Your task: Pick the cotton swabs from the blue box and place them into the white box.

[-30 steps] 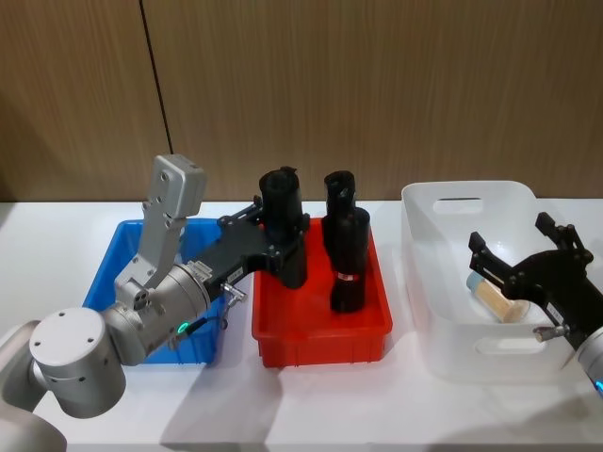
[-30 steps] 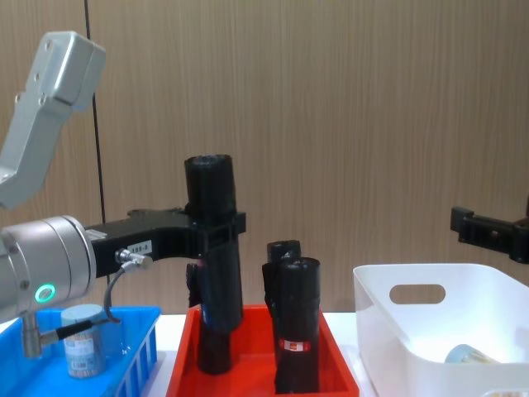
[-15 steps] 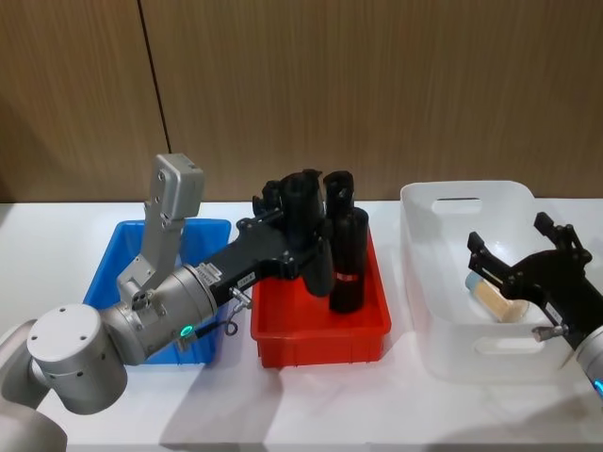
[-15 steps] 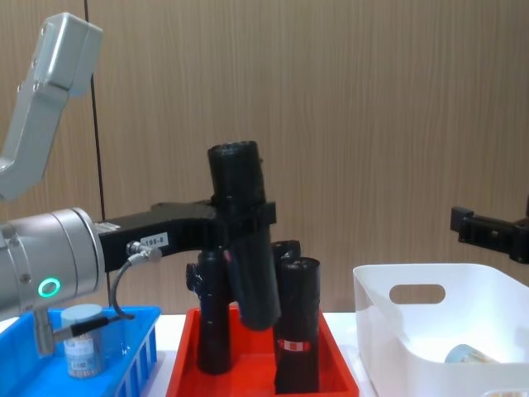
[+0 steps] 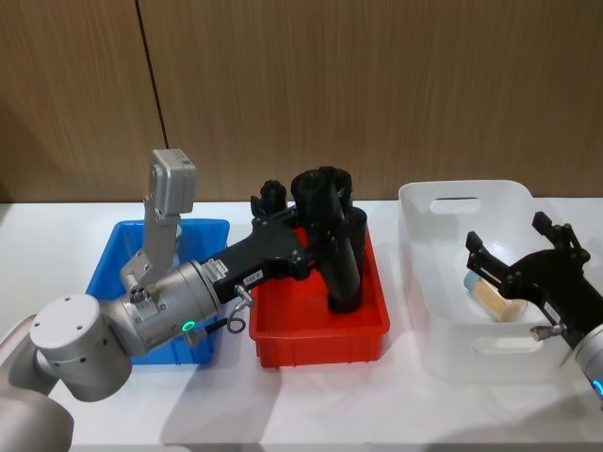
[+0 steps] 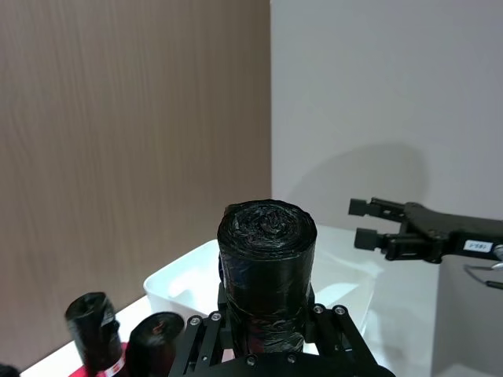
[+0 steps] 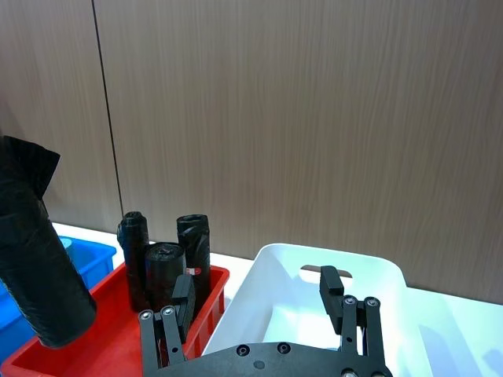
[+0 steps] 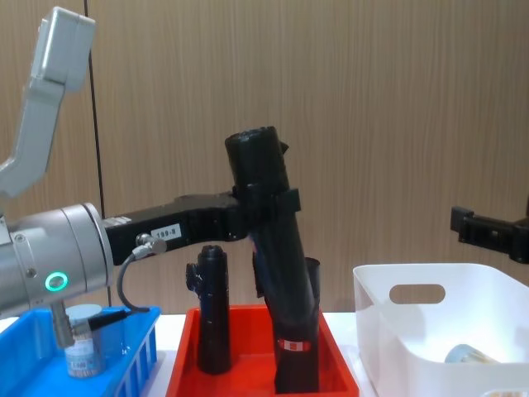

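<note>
Swab tub (image 8: 83, 351) stands in the blue box (image 5: 104, 273) at left. The left gripper (image 8: 264, 205) is clamped on a tilted black cylinder (image 8: 281, 248) over the red tray (image 5: 311, 334). At right, a second tub (image 5: 492, 297) lies in the white box (image 5: 471, 353), beneath the right gripper (image 5: 507, 231), whose fingers are spread wide.

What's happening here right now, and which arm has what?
The left gripper is shut on a black cylinder, holding it tilted over the red tray. The right gripper hangs open above the white box, where a cotton swab tub lies on its side. A second cotton swab tub stands in the blue box.
</note>
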You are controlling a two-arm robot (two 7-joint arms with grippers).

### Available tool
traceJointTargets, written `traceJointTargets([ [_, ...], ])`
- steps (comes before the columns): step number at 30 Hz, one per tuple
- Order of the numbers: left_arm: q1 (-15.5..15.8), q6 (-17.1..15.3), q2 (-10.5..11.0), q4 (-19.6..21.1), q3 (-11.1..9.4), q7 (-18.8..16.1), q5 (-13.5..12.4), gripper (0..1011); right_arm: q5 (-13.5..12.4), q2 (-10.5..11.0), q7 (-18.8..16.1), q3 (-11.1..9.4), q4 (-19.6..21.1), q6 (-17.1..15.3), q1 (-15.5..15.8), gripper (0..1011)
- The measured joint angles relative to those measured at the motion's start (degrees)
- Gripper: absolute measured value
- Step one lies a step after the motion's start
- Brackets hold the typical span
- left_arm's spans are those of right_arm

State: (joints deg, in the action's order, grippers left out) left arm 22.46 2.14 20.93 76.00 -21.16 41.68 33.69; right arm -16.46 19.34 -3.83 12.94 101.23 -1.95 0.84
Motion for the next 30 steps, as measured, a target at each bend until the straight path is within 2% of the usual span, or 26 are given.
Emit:
traceJointTargets([
  [13,2.6,-0.6,-1.0,-3.1,0.0,6.1,2.2,470,0.0,0.0,0.0,0.0,0.0,0.0,0.0,1002],
  [30,4.1,-4.7,-1.3,-4.2,-0.7,9.1,0.6,470,0.0,0.0,0.0,0.0,0.0,0.0,0.0,1002],
])
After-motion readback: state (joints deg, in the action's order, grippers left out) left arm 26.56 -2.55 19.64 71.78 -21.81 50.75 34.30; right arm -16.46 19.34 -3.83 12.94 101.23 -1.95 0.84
